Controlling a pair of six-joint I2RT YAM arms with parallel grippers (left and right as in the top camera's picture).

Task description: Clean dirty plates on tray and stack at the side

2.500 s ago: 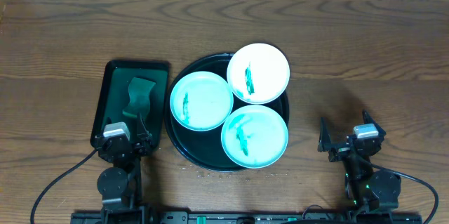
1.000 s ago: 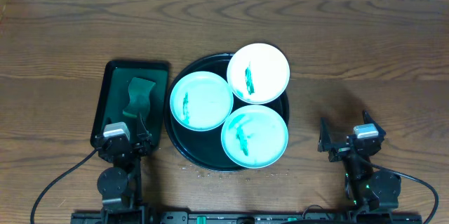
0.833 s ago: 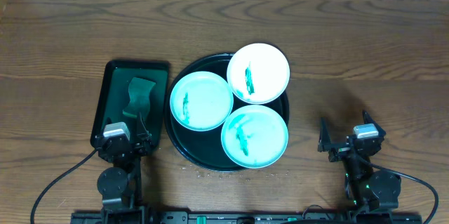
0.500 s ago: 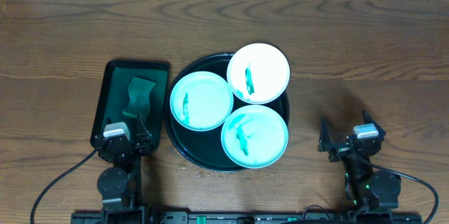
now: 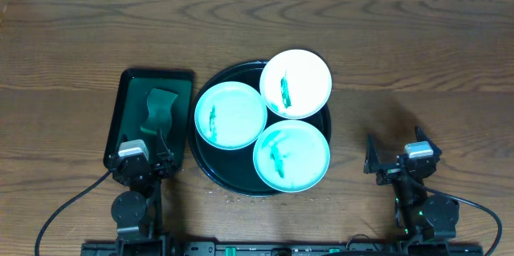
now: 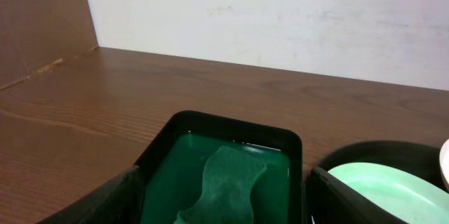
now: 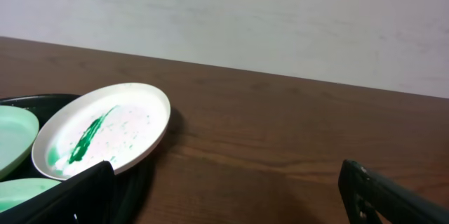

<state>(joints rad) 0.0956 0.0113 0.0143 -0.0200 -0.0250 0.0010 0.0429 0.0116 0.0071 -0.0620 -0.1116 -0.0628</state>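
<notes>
The large round glossy black tray (image 5: 225, 168) sits between the arms, the rectangular dark green tray (image 5: 128, 119) just left. Three small round smeared plates (image 5: 230, 115) — two mint, one white — lie on the black one. A wavy green sponge (image 5: 161, 107), probably, lies lengthwise ahead of the left gripper (image 6: 221, 203) — its jaws wide and empty, like the right gripper (image 7: 231, 196).

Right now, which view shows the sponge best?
Overhead: the whole wavy sponge lies in the rectangular green tray. Left wrist shows it closer, near end cut off by the frame. Right wrist misses it.
</notes>
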